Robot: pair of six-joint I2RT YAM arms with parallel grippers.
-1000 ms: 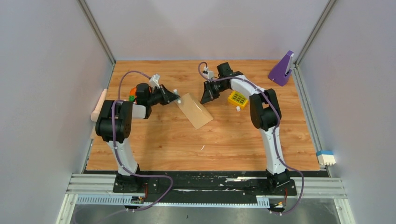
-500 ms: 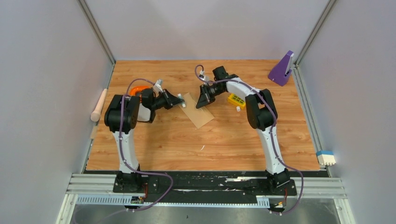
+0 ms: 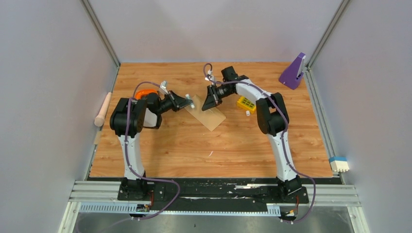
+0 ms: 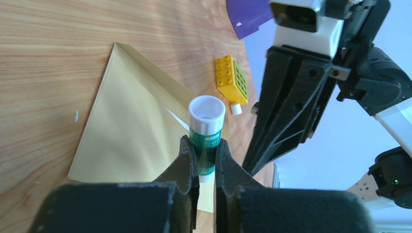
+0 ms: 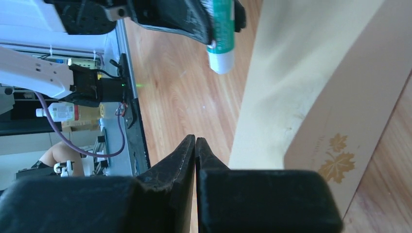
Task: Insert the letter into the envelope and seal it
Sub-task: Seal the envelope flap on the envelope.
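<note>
The envelope [image 3: 207, 113] lies flat on the counter [image 3: 233, 145] just above the middle of the top view, set on a slant between the two arms. In the left wrist view it fills the centre-left, its triangular flap [image 4: 127, 87] pointing to the upper left. The left end effector [image 4: 200, 145] is narrow, clamped on a green-and-white glue stick [image 4: 206, 127] held just over the envelope's upper-left end in the top view. The right end effector [image 5: 195, 141] has its fingers pressed together with nothing seen between them; from above it hangs at the envelope's upper edge, and contact cannot be told. A yellow brick [image 3: 247, 104] and a small white cap [image 3: 247, 113] sit just to its right.
</note>
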